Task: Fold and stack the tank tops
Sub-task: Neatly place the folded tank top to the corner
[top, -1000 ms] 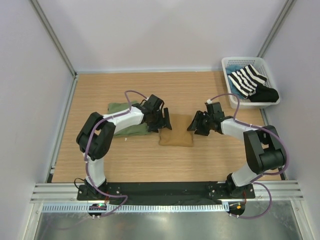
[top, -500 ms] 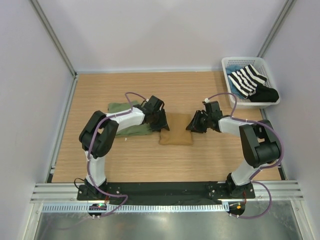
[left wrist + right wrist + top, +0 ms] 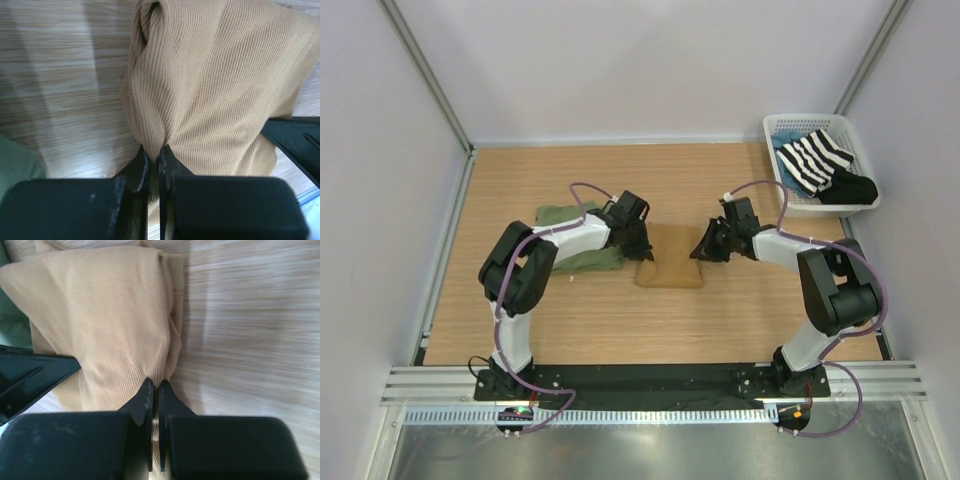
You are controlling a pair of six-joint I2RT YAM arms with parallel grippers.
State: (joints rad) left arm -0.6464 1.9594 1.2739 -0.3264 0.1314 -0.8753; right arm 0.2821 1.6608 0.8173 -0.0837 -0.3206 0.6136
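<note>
The tan-brown tank top (image 3: 670,262) lies folded in a small bundle at the middle of the table. My left gripper (image 3: 646,251) is shut on its left edge, pinching a fold of ribbed cloth (image 3: 200,90) between the fingertips (image 3: 154,155). My right gripper (image 3: 700,252) is shut on the opposite edge, with the tan cloth (image 3: 100,315) gathered at its tips (image 3: 154,388). The olive green tank top (image 3: 578,238) lies folded just left of the tan one, partly under my left arm; a corner of it (image 3: 15,165) shows in the left wrist view.
A white basket (image 3: 825,205) at the back right holds a black-and-white striped garment (image 3: 815,160) and a black garment (image 3: 850,188). Wooden tabletop (image 3: 520,180) surrounds the tops. Grey walls stand close on both sides.
Both grippers closed from open onto the two side edges of the tan tank top. The right arm also slid a little leftward toward the bundle.
</note>
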